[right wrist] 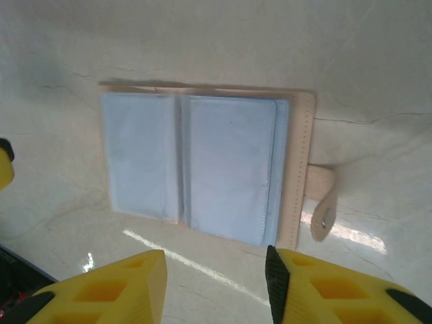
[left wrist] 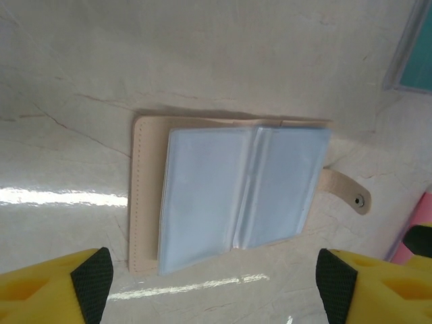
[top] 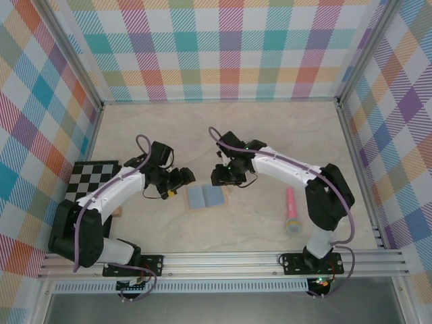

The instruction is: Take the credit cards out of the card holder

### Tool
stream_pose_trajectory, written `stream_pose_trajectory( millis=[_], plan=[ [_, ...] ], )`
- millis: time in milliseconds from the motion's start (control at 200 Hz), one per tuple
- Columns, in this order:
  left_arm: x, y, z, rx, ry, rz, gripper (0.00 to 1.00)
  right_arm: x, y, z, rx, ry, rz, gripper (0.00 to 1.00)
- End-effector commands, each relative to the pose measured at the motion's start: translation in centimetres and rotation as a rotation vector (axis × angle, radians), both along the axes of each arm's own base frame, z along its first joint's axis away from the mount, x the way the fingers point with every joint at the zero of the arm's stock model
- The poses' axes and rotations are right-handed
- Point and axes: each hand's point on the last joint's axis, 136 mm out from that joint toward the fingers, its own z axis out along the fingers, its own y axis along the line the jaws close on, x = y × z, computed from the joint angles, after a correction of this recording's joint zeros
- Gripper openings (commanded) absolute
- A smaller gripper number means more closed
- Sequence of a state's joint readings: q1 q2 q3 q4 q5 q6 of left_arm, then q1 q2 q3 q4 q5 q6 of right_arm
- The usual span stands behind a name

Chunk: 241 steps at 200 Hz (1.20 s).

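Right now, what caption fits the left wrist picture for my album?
Open card holder lying flat on the table, blue-grey sleeves up, left gripper open near it.

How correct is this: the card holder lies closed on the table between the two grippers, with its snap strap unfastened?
Not closed. The card holder lies open, blue-grey sleeves spread flat, as the left wrist view shows. The rest holds: on the table, between left gripper and right gripper, snap strap unfastened.
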<state>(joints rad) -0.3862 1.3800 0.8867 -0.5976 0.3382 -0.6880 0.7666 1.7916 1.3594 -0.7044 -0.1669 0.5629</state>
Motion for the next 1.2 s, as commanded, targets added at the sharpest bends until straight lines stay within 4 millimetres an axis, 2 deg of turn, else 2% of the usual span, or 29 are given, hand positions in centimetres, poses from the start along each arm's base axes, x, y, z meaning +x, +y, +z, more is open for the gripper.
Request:
stream_pose_trajectory(
  millis=[0,100,270,455,695,895,1085,1200],
  plan=[
    [-0.8,-0.4,-1.3,0.018,0.036,0.001,0.77,0.8,1.4,-0.3,0.030,0.014,-0.016,0.43],
    [-1.1,-0.5,-2.2,0.037,0.055,0.003,0.70,0.8,1.8,-1.7,0.001,0.037,0.002,0.42],
    [-1.1,-0.9,-3.5,0.041,0.085,-0.002,0.51,1.0,2.0,-3.2,-0.030,0.060,0.009,0.42],
    [-0.9,-1.4,-4.5,0.048,0.113,-0.009,0.43,1.0,1.7,-4.9,-0.068,0.083,0.004,0.42],
    [-1.0,-1.4,-5.8,0.079,0.149,-0.041,0.41,0.7,1.2,-6.7,-0.125,0.120,0.002,0.41],
    [-0.6,-2.6,-5.6,0.020,0.142,-0.059,0.27,0.3,1.0,-7.6,-0.136,0.148,0.004,0.41],
    [-0.2,-3.5,-5.1,-0.025,0.127,-0.079,0.07,0.0,0.9,-8.1,-0.142,0.169,-0.002,0.40],
    [0.1,-4.0,-4.7,-0.057,0.114,-0.090,0.00,-0.1,0.9,-8.5,-0.144,0.181,-0.004,0.38]
  ],
)
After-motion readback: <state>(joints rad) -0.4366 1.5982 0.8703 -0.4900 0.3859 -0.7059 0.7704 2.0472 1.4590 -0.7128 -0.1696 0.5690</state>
